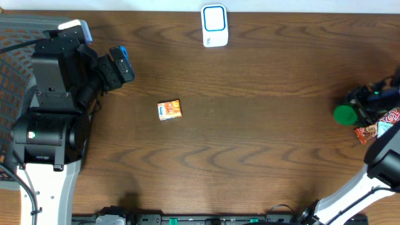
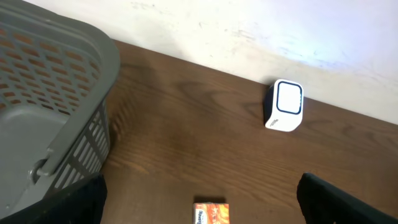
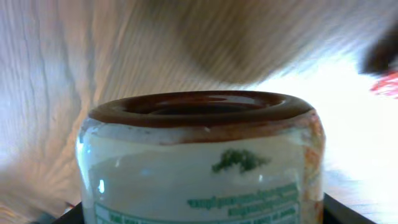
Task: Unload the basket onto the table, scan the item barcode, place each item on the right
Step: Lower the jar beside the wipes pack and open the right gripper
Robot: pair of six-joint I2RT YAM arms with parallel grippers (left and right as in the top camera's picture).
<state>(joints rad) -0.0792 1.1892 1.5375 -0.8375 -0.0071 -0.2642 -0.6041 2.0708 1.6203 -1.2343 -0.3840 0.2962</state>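
The right pincer (image 1: 359,105), at the right edge of the overhead view, grasps a jar (image 3: 199,162). Its brownish rim and green-printed label fill the wrist view (from above, one end shows green). Just below it lies a red packet (image 1: 367,132). A small orange box (image 1: 169,110) lies left of centre on the worktop (image 1: 262,150), well apart from both arms. The left pincer (image 1: 127,64), upper left, hangs released with jaws wide, near a grey basket (image 2: 50,93). Farthest off, at the top edge, sits the white scanner (image 1: 214,26).
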